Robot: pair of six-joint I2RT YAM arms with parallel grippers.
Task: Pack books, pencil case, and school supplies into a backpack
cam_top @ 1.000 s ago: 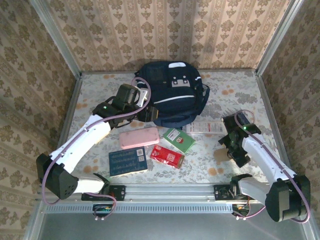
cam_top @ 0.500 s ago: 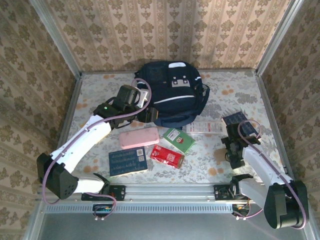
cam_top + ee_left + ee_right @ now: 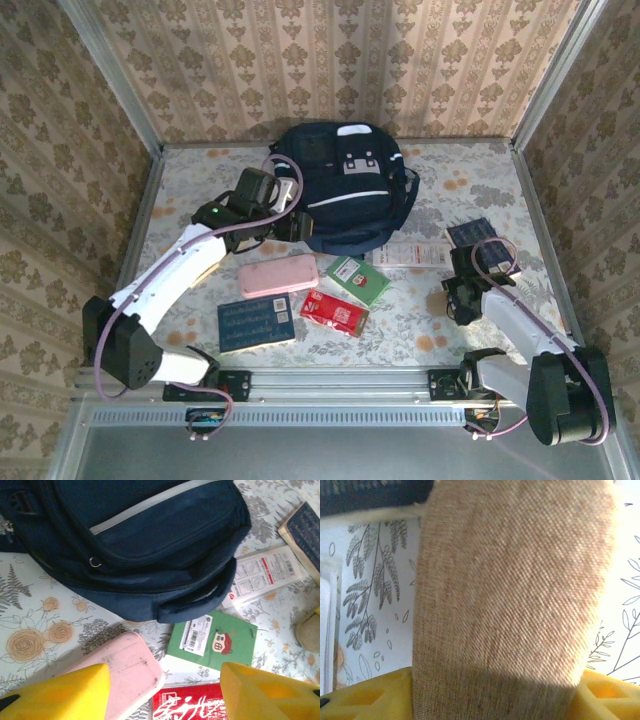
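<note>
Seen from above, the navy backpack point(image 3: 345, 190) lies flat at the far middle of the flowered table point(image 3: 200, 170), with the left gripper point(image 3: 288, 228) poised just beside its near-left edge. The pencil case point(image 3: 278, 275), blue book point(image 3: 256, 323), green pack point(image 3: 358, 279), red pack point(image 3: 334, 312) and white strip point(image 3: 412, 254) lie clustered nearer the arms. The right gripper point(image 3: 462, 298) points down at the table's right side, beside the navy book point(image 3: 480, 240). The left wrist camera shows that arm's yellow fingers point(image 3: 55, 690) standing wide and empty above the pink case and red pack. The right wrist camera shows a roll point(image 3: 510, 580), its cover a coarse tan weave, filling the gap between the fingers point(image 3: 365, 697). They appear closed against its sides, and its long axis runs straight away from the palm. The bag lies ahead and left of this hand, past the white strip. The left arm is nearer the bag, and where the bag's mouth lies cannot be told.
</note>
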